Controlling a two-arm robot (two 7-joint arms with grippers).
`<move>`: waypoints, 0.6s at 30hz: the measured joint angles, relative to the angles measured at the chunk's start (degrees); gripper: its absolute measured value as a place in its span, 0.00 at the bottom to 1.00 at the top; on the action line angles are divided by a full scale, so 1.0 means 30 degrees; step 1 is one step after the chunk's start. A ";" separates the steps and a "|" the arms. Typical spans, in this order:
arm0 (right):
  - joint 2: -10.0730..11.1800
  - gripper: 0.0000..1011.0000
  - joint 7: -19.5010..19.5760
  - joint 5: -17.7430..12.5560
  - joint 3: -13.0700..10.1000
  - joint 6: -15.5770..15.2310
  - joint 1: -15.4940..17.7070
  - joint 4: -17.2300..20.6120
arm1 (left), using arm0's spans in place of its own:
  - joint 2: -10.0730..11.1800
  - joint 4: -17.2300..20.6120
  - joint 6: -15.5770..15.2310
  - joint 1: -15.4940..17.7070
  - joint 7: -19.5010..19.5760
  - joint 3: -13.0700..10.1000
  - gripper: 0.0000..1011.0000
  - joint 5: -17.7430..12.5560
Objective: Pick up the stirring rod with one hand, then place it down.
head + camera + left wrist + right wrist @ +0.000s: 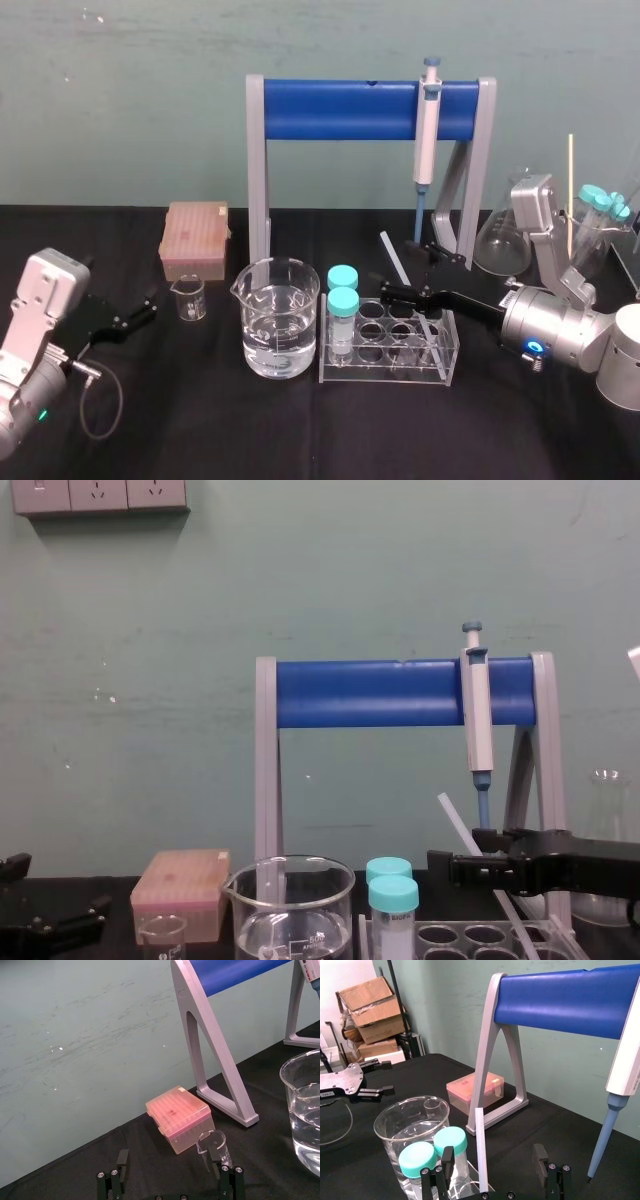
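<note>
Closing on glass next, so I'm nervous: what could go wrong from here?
1. The stirring rod leans in the tube rack, inside the open right gripper but nearer one finger; closing may shove it sideways.
2. Its lower end sits in the rack; a slanted lift could tip the rack toward the capped tubes and water beaker.
3. The pipette hangs close behind; a high lift might strike it.
The left gripper idles open by the small beaker.

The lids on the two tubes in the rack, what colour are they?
The lids are turquoise, seen best in the head view.
</note>
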State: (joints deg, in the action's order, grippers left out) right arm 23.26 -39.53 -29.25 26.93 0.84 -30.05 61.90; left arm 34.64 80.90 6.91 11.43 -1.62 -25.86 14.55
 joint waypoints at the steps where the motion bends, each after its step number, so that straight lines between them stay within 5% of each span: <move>1: 0.0000 0.99 -0.0001 0.0000 -0.0001 -0.0002 0.0000 0.0000 | 0.0000 0.0000 0.0000 0.0001 -0.0001 0.0000 0.99 0.0000; 12: 0.0000 0.97 -0.0017 0.0004 -0.0007 -0.0003 0.0011 0.0000 | 0.0000 0.0000 0.0000 0.0001 0.0000 0.0001 0.99 0.0000; 18: 0.0001 0.83 -0.0019 0.0005 -0.0007 -0.0002 0.0011 0.0000 | 0.0000 0.0000 0.0000 0.0001 0.0000 0.0000 0.99 0.0000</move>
State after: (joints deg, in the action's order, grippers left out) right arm 23.27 -39.59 -29.24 26.91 0.83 -30.02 61.90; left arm 34.64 80.90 6.91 11.43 -1.62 -25.86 14.55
